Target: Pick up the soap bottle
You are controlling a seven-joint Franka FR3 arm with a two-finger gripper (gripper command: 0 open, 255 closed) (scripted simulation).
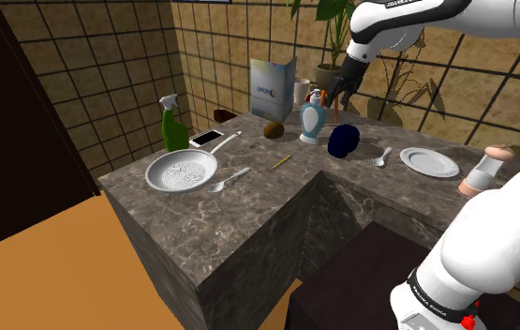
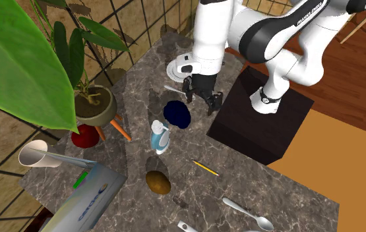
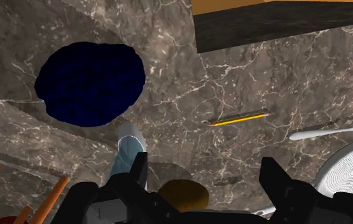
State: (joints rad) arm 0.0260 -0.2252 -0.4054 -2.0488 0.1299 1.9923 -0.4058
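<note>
The soap bottle (image 1: pixel 312 120) is pale blue and white with a pump top. It stands upright on the marble counter (image 1: pixel 248 216), between a brown rounded object (image 1: pixel 273 129) and a dark blue rounded object (image 1: pixel 344 141). My black gripper (image 1: pixel 341 97) hangs above the counter, just to the shoulder view's right of the bottle and over the dark blue object. In the wrist view the gripper (image 3: pixel 203 175) is open, and the bottle (image 3: pixel 127 149) lies just outside one finger, not between the fingers. From the second exterior view the bottle (image 2: pixel 159 136) stands apart from the gripper (image 2: pixel 201 99).
A green spray bottle (image 1: pixel 173 125), white pan (image 1: pixel 182 172), spoon (image 1: pixel 228 181), pencil (image 1: pixel 281 162) and phone (image 1: pixel 207 138) lie toward the shoulder view's left. A carton (image 1: pixel 273 86) and potted plant (image 1: pixel 333 73) stand behind. A white plate (image 1: pixel 428 161) and grinder (image 1: pixel 484 172) sit right.
</note>
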